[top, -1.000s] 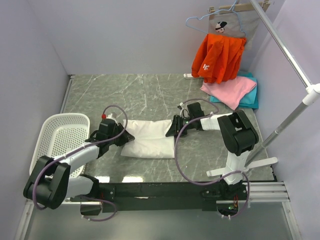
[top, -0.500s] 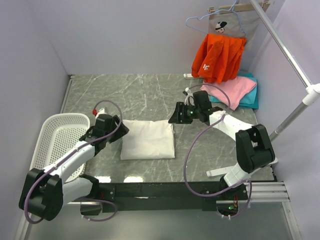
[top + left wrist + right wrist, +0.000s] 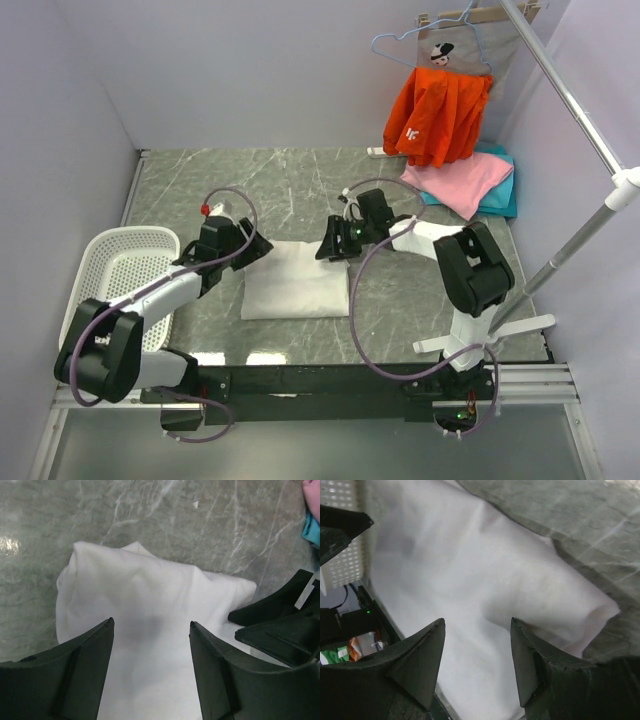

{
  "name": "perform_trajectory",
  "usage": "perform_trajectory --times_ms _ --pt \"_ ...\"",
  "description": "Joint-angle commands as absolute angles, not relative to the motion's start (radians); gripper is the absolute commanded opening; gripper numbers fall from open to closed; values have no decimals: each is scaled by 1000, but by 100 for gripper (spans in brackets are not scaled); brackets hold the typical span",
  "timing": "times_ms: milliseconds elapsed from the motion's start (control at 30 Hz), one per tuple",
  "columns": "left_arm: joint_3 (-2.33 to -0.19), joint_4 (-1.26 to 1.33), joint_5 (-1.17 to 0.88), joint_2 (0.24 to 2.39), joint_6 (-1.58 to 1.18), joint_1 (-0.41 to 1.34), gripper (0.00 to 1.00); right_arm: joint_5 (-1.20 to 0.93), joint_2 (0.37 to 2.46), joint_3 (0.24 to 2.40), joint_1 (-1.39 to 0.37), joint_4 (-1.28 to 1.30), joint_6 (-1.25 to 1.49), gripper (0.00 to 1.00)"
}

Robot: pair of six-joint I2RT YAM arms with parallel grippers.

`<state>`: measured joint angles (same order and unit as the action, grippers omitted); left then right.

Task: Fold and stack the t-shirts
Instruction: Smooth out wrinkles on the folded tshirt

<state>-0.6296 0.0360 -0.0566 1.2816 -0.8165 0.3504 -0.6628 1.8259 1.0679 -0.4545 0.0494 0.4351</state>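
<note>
The white t-shirt (image 3: 296, 281) is sitting on the grey marble-look bench (image 3: 280, 185), folded into a chunky rectangle, pretty much dead centre in front of the 2 arms. The left gripper (image 3: 258, 249) is over the shirt's far-left corner and the right gripper (image 3: 326, 251) is over its far-right corner, so they face each other across the far edge.

Both have let go. From each wrist camera the 2 black fingers stand wide apart with only white cloth showing in the gap, nothing pinched. Whether the fingertips are actually brushing the fabric, I can't tell. In the left wrist view the right gripper's black fingers poke in at the shirt's other corner.

The fold itself is a bit puffy, with soft rounded corners along the far edge and a straighter near edge.

Over at the far-right corner of the bench, the pink t-shirt (image 3: 460, 180) lies loosely on top of the teal t-shirt (image 3: 505, 195), well apart from the white one. An orange garment (image 3: 440, 115) hangs right above those 2. A white perforated plastic basket (image 3: 120, 275) sits at the left edge of the bench, beside the left arm. A slanted metal pole (image 3: 570, 95) runs down the right side.
</note>
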Motion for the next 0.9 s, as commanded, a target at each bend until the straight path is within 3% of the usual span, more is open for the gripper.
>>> perform_trajectory --times_ms 0,367,600,867 --pt "-562 204 -83 1318 -767 350 67 -615 1882 1111 -451 6 427 62" --pt "-607 278 -3 1480 -718 313 67 -515 1838 1094 -446 46 345 63" --pt "-637 135 110 1312 -683 313 68 -555 1663 1077 -451 90 328 63" --pt "-582 -70 -78 1045 -738 331 67 -598 1580 1006 -508 123 363 64"
